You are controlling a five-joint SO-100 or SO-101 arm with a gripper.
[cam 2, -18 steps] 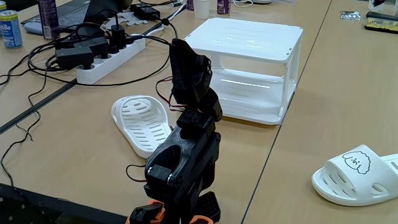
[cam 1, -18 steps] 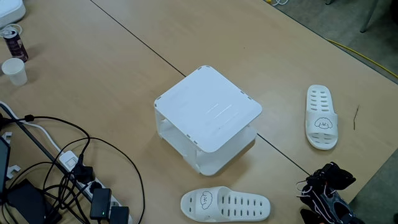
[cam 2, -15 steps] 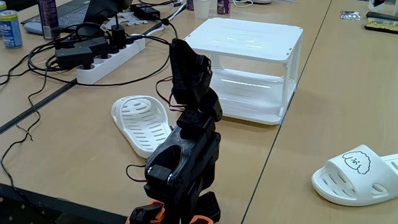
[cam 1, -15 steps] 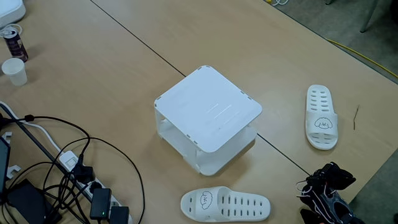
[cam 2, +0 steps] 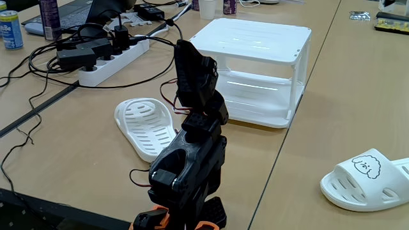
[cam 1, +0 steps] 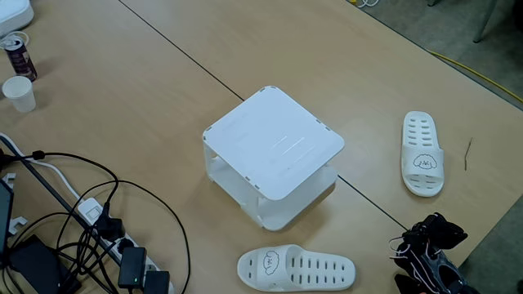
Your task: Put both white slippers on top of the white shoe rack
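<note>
A: Big wooden surface (cam 1: 122, 98) takes up most of a fixed view, w/ a dark seam running diagonally from top left toward lower right. What's in the middle?

B: The white shoe rack (cam 1: 274, 143), sitting centre frame, nothing on its flat top. In the other fixed view it's upper centre-right (cam 2: 255, 41), two tiers, lower shelf bare too.

A: And the arm?

B: Black arm (cam 2: 188, 169), folded up, lower centre of that fixed view, base at the bottom edge. From the high view it's tucked in the bottom right corner (cam 1: 429, 249). The claw (cam 2: 192, 67) is at the top of the fold, in front of the rack's left side. Can't tell if the fingers are apart or together; it's all dark plastic from this angle. Not holding anything I can see.

A: The white slippers?

B: Both on the surface, well apart. One slipper (cam 1: 296, 269) lies bottom centre in the high view, below the rack, strap end to the left. Same one shows left of the arm (cam 2: 144, 124) in the low view, partly hidden behind it. The other slipper (cam 1: 422, 153) is at the right of the frame, strap end toward the bottom; low view has it at lower right (cam 2: 367, 179), cartoon face on the strap.

A: Small stuff?

B: Power strip (cam 2: 105, 67) and tangled black cables (cam 1: 98, 212) at lower left, paper cup (cam 1: 18, 93) and a can (cam 1: 16, 53) at upper left.
</note>
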